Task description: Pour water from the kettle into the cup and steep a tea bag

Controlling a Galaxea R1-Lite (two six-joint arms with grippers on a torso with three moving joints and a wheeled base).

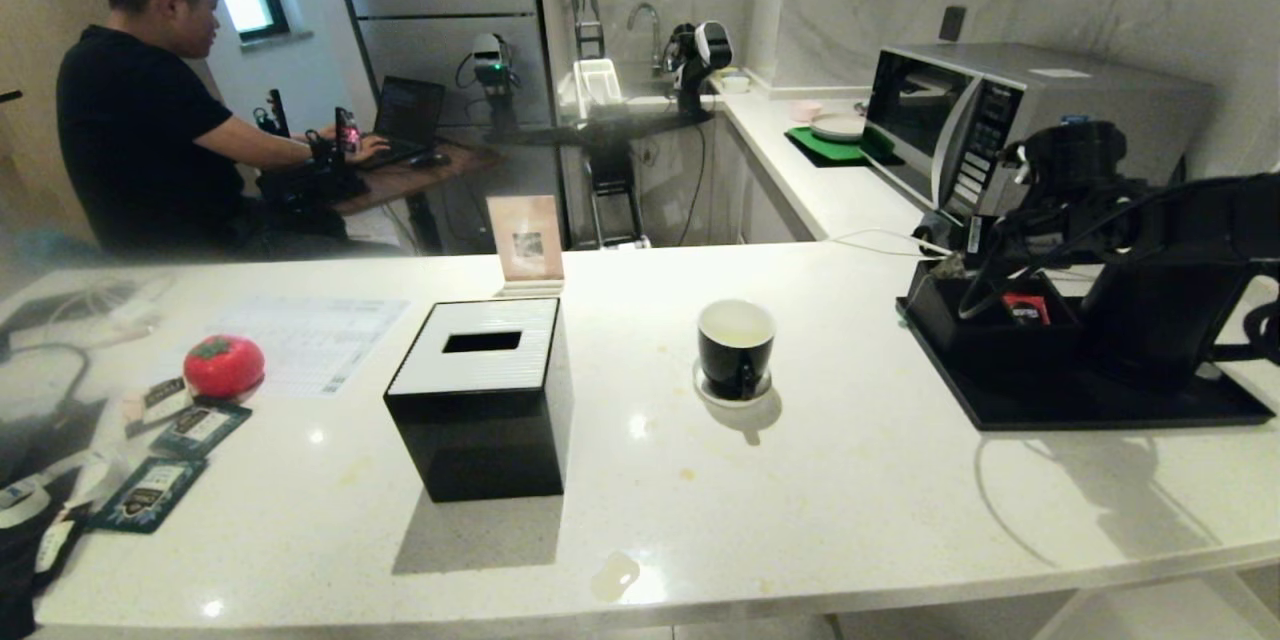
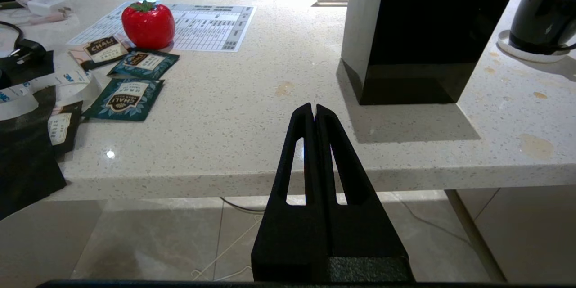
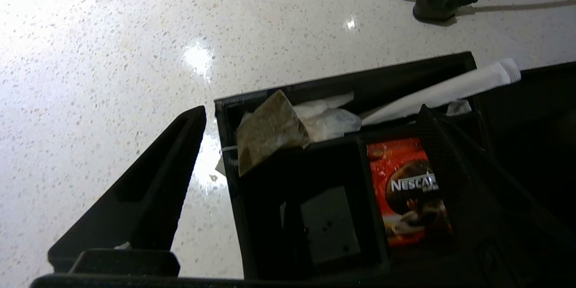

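One glossy black cup with a white inside (image 1: pixel 736 345) stands on one small round white saucer (image 1: pixel 708 388). One black cube-shaped tissue box with a white slotted top (image 1: pixel 480 400) sits on the white speckled tabletop (image 1: pixel 800 520). One red tomato-shaped object (image 1: pixel 224 366) lies near two flat dark teal labelled packets (image 2: pixel 123 98). One black compartment tray (image 3: pixel 342 85) holds one grey-green square tea bag (image 3: pixel 267 130) and one red coffee sachet (image 3: pixel 407 189). One silver microwave (image 1: pixel 1000 110) is behind, and one person in a black shirt (image 1: pixel 140 120) sits at a desk.
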